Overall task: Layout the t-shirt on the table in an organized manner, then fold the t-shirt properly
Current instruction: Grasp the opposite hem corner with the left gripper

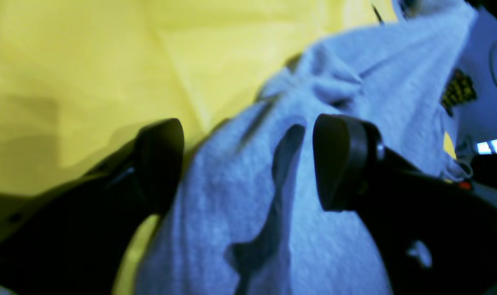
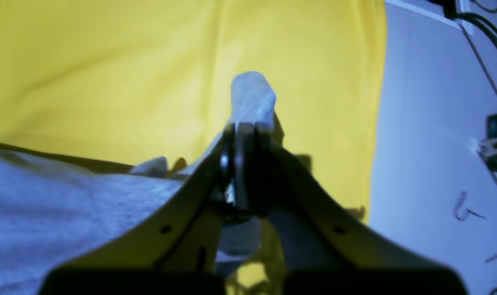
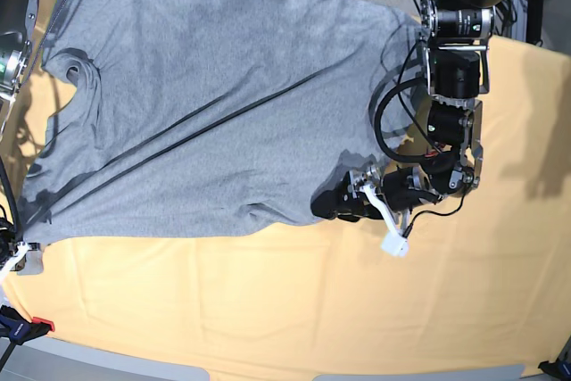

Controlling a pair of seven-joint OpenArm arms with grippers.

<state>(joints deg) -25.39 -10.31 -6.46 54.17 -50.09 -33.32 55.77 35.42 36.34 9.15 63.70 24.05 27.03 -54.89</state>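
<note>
t-shirt [image 3: 214, 104]: heather-grey knit, partly lifted off left and middle of table [image 3: 312, 310], long diagonal crease | table: pale yellow-orange cloth, faint creases | left gripper [image 1: 248, 164]: rounded black jaws spread over shirt edge | right gripper [image 2: 242, 139]: jaws pinching a grey fabric tuft

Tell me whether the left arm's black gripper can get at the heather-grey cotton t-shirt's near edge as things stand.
Probably yes. The left gripper sits open right over the heather-grey cotton t-shirt, grey fabric lying between its black fingers, with nothing blocking. The right gripper is already shut on a corner of the shirt, over the pale yellow-orange table.
</note>
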